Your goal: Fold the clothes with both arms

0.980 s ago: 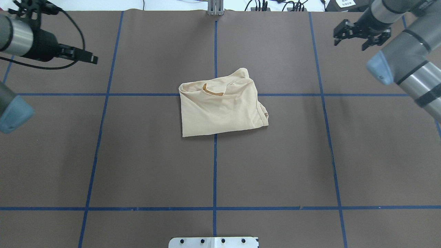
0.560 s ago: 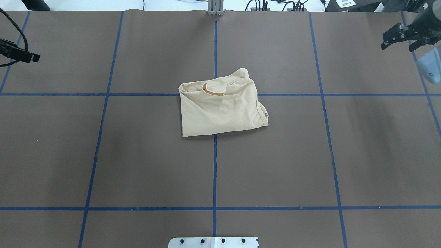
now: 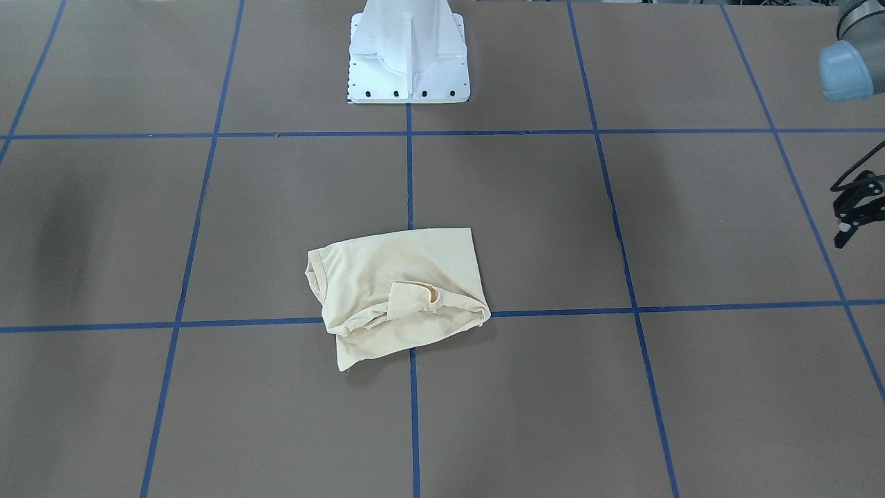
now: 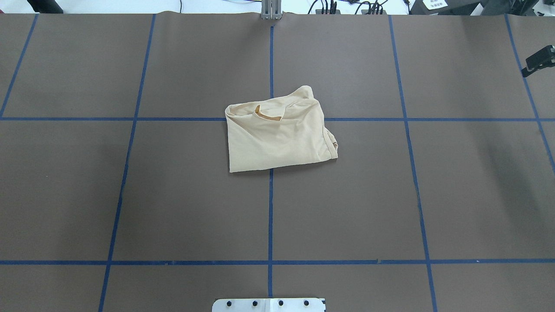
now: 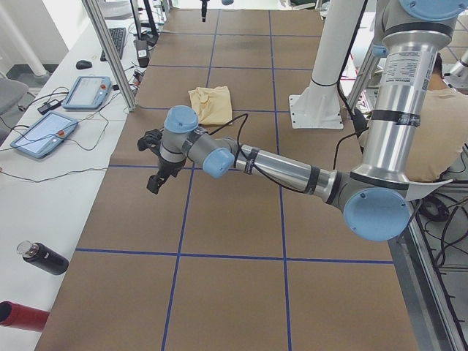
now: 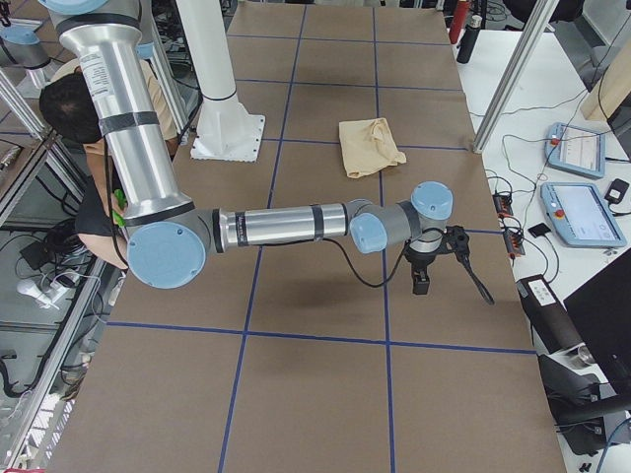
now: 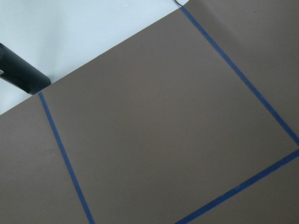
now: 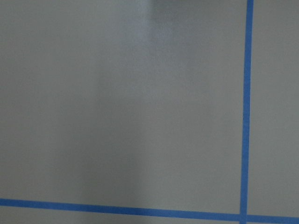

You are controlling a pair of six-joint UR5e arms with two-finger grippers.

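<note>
Lying soft, wrinkled, squarish, the T-shirt (image 4: 279, 135) touches neither left claw (image 5: 152, 162) nor right claw (image 4: 537, 60), both openings indiscernible.

The T-shirt (image 4: 279, 136) is plain pale cream-yellow. The table (image 4: 173, 195) is matt brown with a grid of blue tape lines (image 4: 270, 216). The left arm (image 5: 285, 167) is silver-grey with light-blue joint caps (image 5: 181, 119); the pedestal (image 3: 408, 48) is white.

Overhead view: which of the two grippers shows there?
The right gripper, black, at the right edge; the left gripper appears only in other views.
</note>
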